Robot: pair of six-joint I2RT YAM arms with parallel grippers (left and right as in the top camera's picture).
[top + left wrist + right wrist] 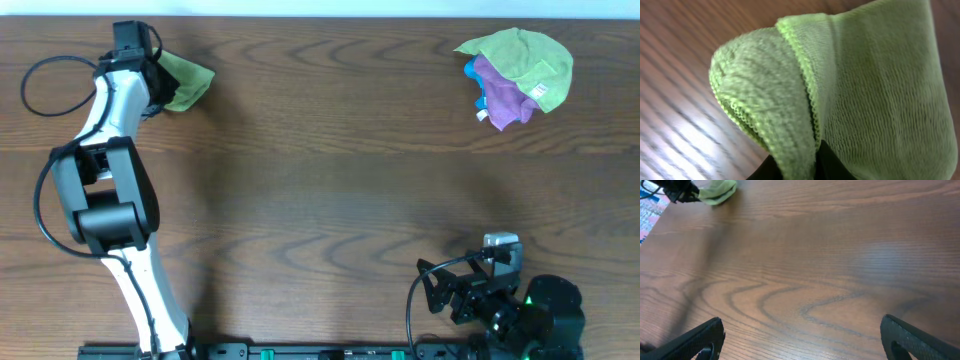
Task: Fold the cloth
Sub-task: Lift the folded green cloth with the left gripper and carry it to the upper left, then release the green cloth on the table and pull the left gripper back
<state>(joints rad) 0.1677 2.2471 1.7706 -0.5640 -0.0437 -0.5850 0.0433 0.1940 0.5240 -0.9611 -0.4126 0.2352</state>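
Green cloth (pixel 865 90) in left claw (pixel 163 80), right claw (pixel 802 336) agape.

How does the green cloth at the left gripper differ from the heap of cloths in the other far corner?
The green cloth is one piece, pinched by the left gripper; the heap mixes green, purple and blue pieces and lies free. The heap looks bigger than the green cloth. The heap is crumpled, not folded.

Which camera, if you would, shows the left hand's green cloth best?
Left wrist: the green cloth fills the frame, hem and weave sharp. Overhead shows it small, partly behind the left arm; right wrist shows a distant bunch.
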